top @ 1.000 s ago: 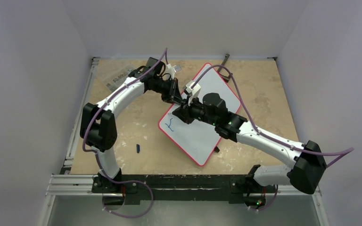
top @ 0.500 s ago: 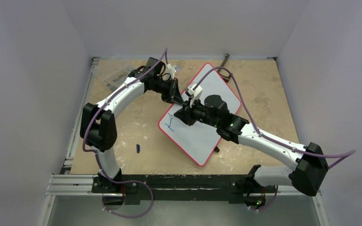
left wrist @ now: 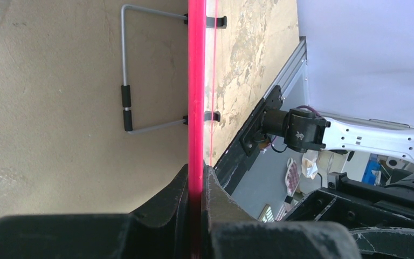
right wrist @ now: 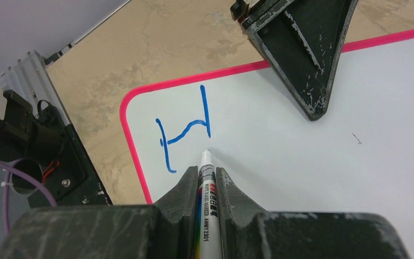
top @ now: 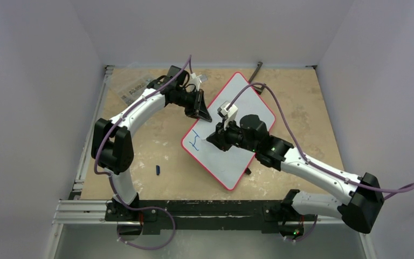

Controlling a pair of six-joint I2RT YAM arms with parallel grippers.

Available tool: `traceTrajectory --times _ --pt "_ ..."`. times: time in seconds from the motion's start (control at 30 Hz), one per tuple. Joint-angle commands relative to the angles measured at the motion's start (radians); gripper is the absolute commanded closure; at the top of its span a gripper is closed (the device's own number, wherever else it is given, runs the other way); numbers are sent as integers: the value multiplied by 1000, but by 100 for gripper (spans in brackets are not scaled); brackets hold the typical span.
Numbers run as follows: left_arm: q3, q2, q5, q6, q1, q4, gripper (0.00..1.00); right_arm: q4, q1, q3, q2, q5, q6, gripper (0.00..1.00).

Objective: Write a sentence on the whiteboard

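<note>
One blue "H" is showing on the whiteboard; right tool is gripping a marker beside it, and left tool is pinching the red rim.

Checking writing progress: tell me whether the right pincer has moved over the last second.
Yes. The right pincer, gripping the marker, slid toward the arms' bases and slightly right across the whiteboard, away from the left pincer clamped on its rim.
</note>
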Motion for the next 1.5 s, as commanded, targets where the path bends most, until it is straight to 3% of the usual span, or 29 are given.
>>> traceTrajectory --times 0.0,0.3,0.57,0.83,1.47 --pt "30 -54 -78 12 1 -28 100 -91 -3 24 -67 -12 8 100" --pt "29 -62 -78 11 1 -24 100 -134 -2 29 -171 -15 19 100" --pt "26 -64 -80 11 -1 -24 100 -8 -3 48 -73 -18 31 100" --pt "26 -65 -81 11 -1 -24 100 16 -3 116 33 -37 12 100" --pt "27 -67 -75 9 -2 -22 100 53 -3 90 66 -19 11 100"
